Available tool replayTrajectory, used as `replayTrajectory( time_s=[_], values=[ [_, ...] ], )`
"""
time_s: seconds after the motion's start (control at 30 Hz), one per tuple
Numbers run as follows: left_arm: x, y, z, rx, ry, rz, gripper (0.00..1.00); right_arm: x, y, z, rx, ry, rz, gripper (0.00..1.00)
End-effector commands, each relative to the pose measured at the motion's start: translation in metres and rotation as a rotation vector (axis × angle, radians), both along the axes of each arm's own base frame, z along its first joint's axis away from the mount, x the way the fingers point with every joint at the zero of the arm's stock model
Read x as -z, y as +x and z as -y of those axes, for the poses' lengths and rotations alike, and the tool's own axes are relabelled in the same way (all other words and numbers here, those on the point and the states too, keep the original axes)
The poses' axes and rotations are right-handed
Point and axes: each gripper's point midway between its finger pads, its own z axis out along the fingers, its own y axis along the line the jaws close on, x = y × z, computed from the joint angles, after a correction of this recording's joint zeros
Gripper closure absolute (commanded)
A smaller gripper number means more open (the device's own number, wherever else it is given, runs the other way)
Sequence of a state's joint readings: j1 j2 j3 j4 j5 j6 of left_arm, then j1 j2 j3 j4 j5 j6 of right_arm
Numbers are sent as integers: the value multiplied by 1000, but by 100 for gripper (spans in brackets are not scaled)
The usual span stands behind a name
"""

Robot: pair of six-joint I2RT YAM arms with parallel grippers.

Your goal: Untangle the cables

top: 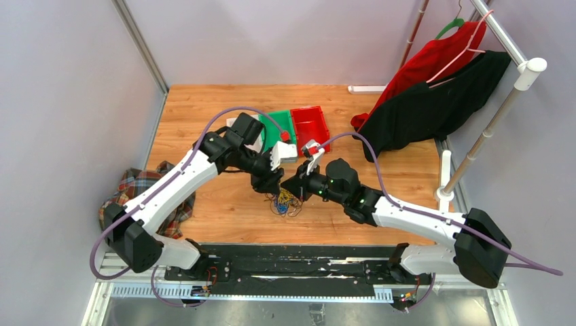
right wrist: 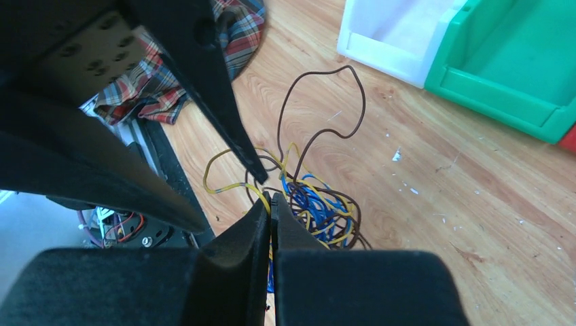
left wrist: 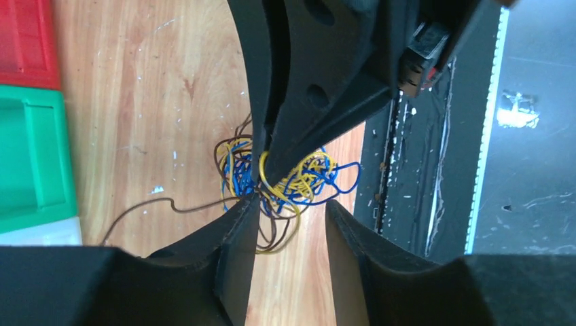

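The cables [left wrist: 293, 178] lie in a loose heap of blue, yellow and brown strands on the table [top: 204, 109], near its front middle, right below the two grippers. The heap is roughly round, with no clear long axis. One brown strand leaves it and runs off across the wood toward the white bin [right wrist: 390, 37] and green bin [right wrist: 509, 68], curling into a tall loop in the right wrist view. The left gripper [left wrist: 292, 202] hangs over the heap with its jaws partway apart. Part of the heap shows in the gap between them, and both fingertips hang well above the strands. It grips nothing. The right gripper [right wrist: 272, 202] is closed, finger against finger, with its tip well above the heap and a yellow strand at it. I cannot tell if a strand is pinched there. The two grippers' tips are just beside each other. A plaid cloth [top: 146, 190] lies at the table's left edge.
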State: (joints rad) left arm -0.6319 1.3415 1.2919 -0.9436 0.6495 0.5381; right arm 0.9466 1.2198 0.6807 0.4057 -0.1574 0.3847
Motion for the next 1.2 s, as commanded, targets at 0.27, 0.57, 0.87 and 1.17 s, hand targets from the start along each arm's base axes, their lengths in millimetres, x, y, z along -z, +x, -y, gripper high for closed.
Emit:
replayTrajectory(
  time_s=[0.27,0.57,0.87,1.17],
  values=[
    [1,12,2,-18,19,72,99,-15,-8,-9,-63,44,-9,99],
    [-20,5,-3,-170,-15,1,99,-12,18,10,123,27,24,87],
    [-25,-7,8,-252,-64,-167,99,-24,39,8,263,42,91,59],
    [-54,-16,19,-171,-147,-182,99,-7,39,-8,251,73,50,54]
  ],
)
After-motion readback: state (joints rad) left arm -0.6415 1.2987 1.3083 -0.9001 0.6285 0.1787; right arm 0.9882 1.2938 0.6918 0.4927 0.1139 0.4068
